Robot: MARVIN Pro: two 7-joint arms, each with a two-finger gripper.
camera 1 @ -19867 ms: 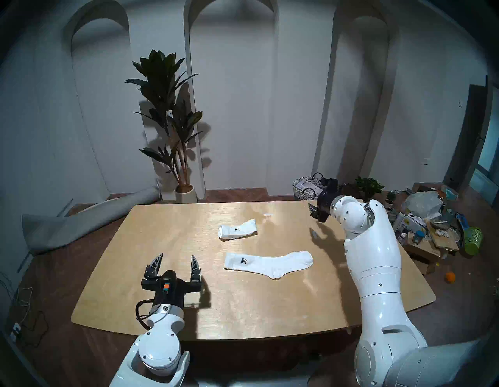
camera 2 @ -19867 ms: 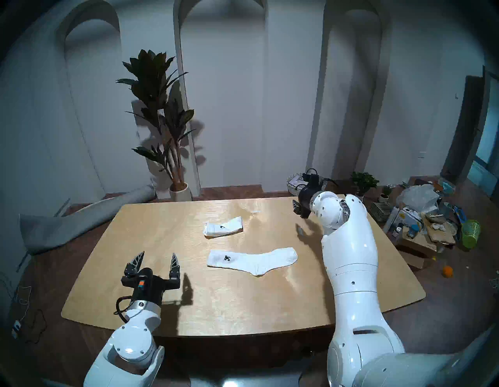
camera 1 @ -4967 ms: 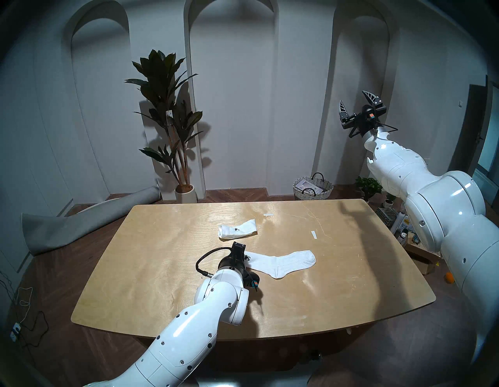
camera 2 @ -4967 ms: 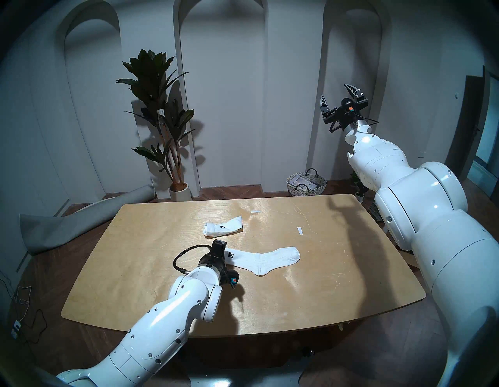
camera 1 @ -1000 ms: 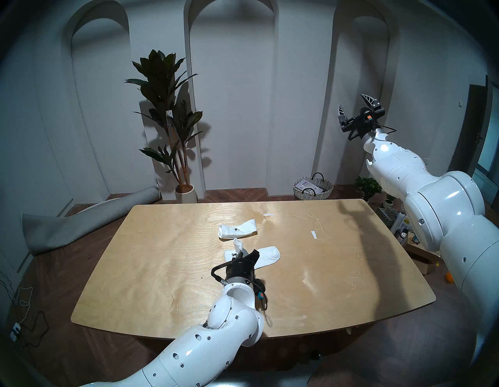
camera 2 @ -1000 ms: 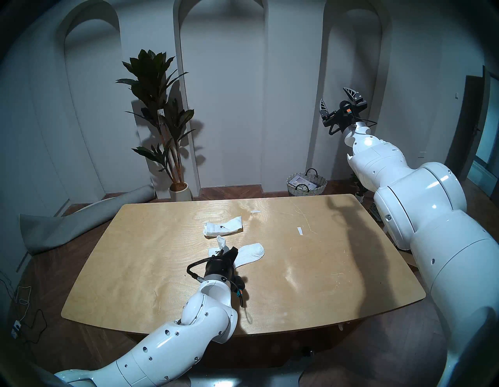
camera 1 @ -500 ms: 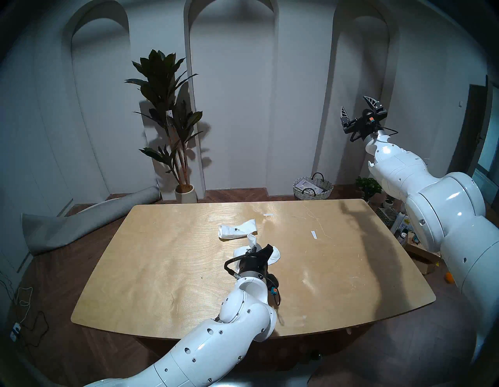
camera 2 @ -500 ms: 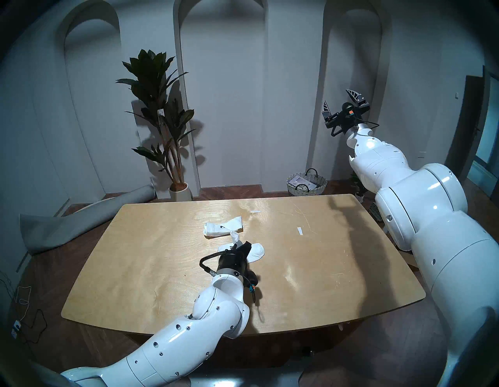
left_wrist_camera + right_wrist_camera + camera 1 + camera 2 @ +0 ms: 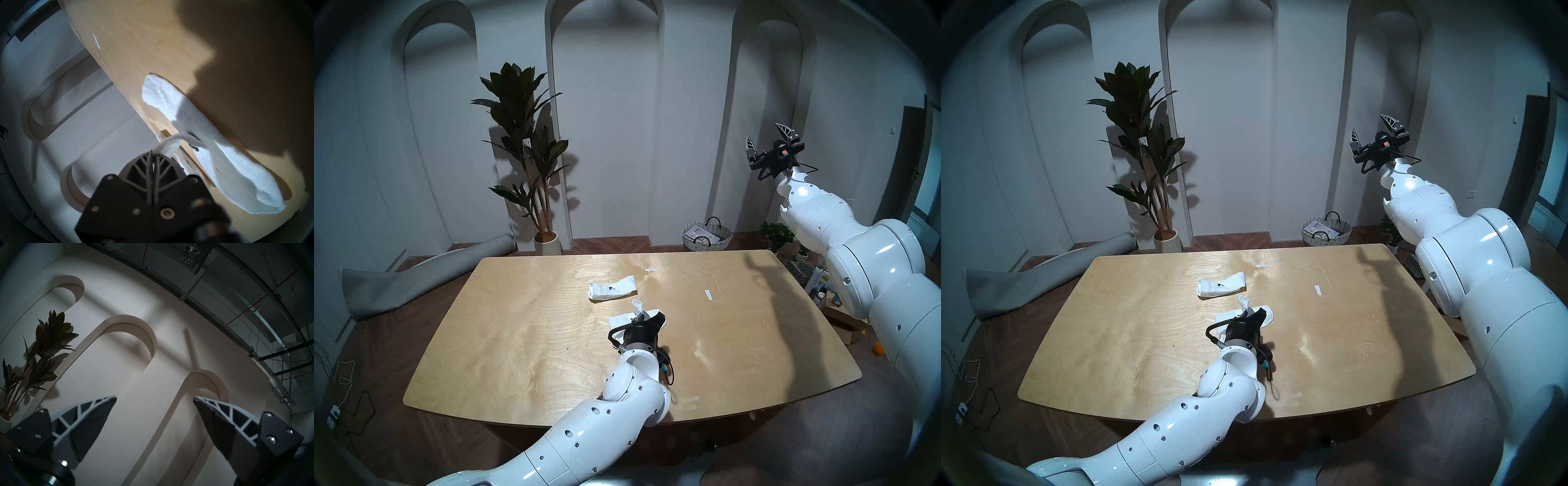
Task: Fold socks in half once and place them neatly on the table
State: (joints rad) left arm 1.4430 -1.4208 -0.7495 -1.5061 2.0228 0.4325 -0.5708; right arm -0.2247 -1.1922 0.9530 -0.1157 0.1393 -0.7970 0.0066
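White sock cuff pinched in left end effector, over table

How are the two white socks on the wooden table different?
The far white folded sock lies flat and alone; the near white sock is pinched at its cuff by the shut left gripper, and that cuff sticks up. The far sock looks tidy, the near sock bunched. Both are white, on the wooden table.

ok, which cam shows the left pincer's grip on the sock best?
Left wrist: the left pincer is shut on the sock's cuff, seen close. Both head views show the arm covering the pinch, cuff poking up. Right wrist shows no sock.
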